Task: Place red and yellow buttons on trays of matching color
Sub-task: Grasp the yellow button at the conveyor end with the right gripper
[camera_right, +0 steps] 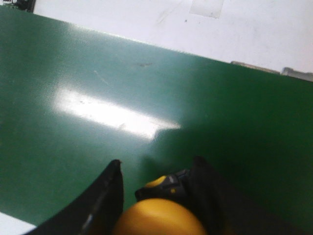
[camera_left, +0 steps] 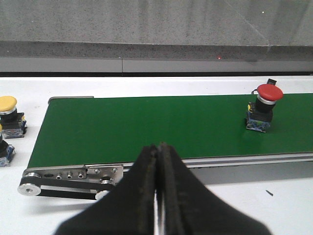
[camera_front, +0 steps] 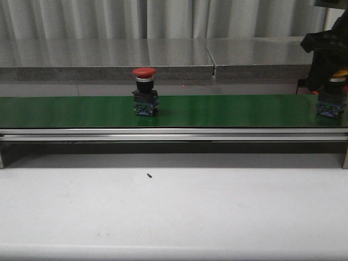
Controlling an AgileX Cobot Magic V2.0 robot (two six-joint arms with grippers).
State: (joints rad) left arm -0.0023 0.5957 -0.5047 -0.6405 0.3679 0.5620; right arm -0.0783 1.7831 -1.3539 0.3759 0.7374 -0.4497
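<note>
A red button (camera_front: 144, 89) (camera_left: 264, 105) stands upright on the long green belt (camera_front: 228, 111) (camera_left: 146, 127), about mid-length. At the belt's right end a yellow button (camera_front: 333, 100) (camera_right: 159, 218) stands between the fingers of my right gripper (camera_front: 326, 81) (camera_right: 156, 169). The jaws are closed on it. My left gripper (camera_left: 159, 147) is shut and empty, hanging before the belt's near rail, well left of the red button. A red tray is partly in view behind the belt's right end.
Another yellow button (camera_left: 10, 115) stands on the white table past the belt's left end, beside a dark part (camera_left: 4, 149) cut off by the frame edge. The belt's roller and drive band (camera_left: 63, 188) sit at that end. A small black speck (camera_front: 148, 175) lies on the table.
</note>
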